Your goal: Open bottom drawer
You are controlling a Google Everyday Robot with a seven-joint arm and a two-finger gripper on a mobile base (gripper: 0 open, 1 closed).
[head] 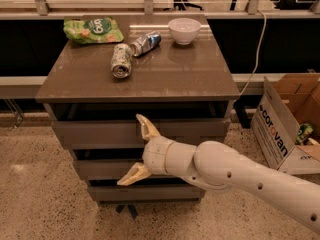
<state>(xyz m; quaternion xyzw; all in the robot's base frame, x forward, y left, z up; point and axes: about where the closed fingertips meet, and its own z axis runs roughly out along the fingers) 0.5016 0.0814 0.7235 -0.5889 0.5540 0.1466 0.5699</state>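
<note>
Two fingers (146,126) splayed wide, the gripper (140,151) hovers with the bottom drawer (150,192) just below its lower fingertip; hooking that front's top edge squarely looks best.

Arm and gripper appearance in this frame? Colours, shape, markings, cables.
Gripper, in front of the drawers: two tan, tapered, pointed fingers on a white cylindrical wrist with a thin seam. Arm: smooth, rounded white shell, bulging at the joint, with a few small dark holes. No cables or logos show.
</note>
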